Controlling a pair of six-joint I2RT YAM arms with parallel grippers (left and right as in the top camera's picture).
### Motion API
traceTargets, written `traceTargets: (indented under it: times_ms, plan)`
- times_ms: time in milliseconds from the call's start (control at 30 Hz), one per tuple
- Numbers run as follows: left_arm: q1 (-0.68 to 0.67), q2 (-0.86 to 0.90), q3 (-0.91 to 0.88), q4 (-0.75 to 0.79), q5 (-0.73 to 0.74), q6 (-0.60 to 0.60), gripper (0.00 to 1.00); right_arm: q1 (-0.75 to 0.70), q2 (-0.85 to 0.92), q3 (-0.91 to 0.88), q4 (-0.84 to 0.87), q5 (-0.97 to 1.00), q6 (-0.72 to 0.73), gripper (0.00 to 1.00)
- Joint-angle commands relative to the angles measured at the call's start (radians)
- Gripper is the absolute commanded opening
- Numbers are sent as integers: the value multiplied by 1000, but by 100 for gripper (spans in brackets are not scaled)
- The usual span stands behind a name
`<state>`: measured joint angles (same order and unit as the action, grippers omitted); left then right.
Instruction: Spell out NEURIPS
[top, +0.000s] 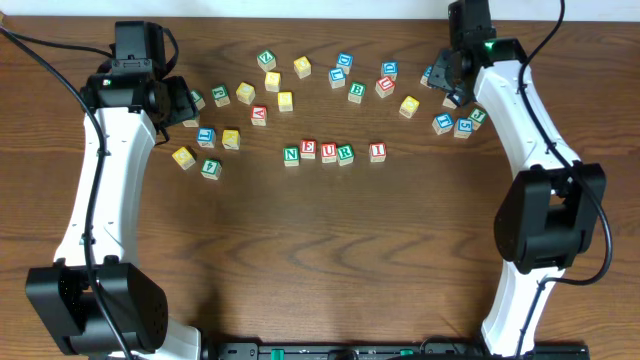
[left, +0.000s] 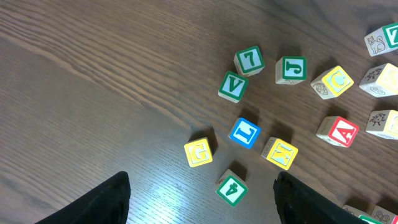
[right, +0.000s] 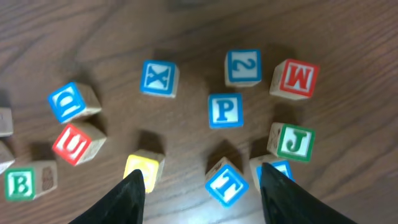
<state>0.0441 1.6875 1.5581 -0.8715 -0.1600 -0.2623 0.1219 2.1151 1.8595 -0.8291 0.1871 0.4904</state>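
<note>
Brown wood-grain surface (top: 320, 260), dark and faintly glossy, carries everything. At nine o'clock of the overhead view the left hand (left: 200, 180) hovers with its fingers spread wide and nothing between them. Loose cubes (a yellow G (left: 198, 152) and a green 4 (left: 231, 190) among them) lie just ahead of it, none wanted. At the centre the row reads N (top: 291, 154), E (top: 308, 149), U (top: 328, 152) and R (top: 345, 153) close together, then I (top: 377, 152) standing a little apart at three o'clock of R. P and S are not yet placed.

At one o'clock of the overhead view the right hand (right: 200, 177) hangs over a cluster, fingers apart and gripping nothing. The P cube (right: 225, 110) lies flat at twelve o'clock of that gap. A blue H (right: 225, 180) sits between it and the fingers, a 2 (right: 244, 67) at its one o'clock and a green J (right: 292, 142) at its four o'clock.

Fetching P looks like the step in hand. To do it well the hand should pass over H, centre on two opposite flat sides of P and come down straight, since the neighbours sit near.

The cubes are small, pale, square-edged wood with painted faces. Flat sides should pinch firmly, but a corner grip would likely let one twist. A yellow-faced cube (right: 144, 168) sits just beside one finger, at eight o'clock of P; its letter cannot be read.
</note>
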Motion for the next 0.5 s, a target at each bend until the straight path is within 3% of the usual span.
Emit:
traceTargets:
  times_ms: [0,467]
  plan:
    - [3,7,-11,-3,-6,-5,73,-32,15,-34,32,25,-10,59]
    - [3,7,-11,-3,-6,-5,73,-44,56,-97,182,-7,-88,61]
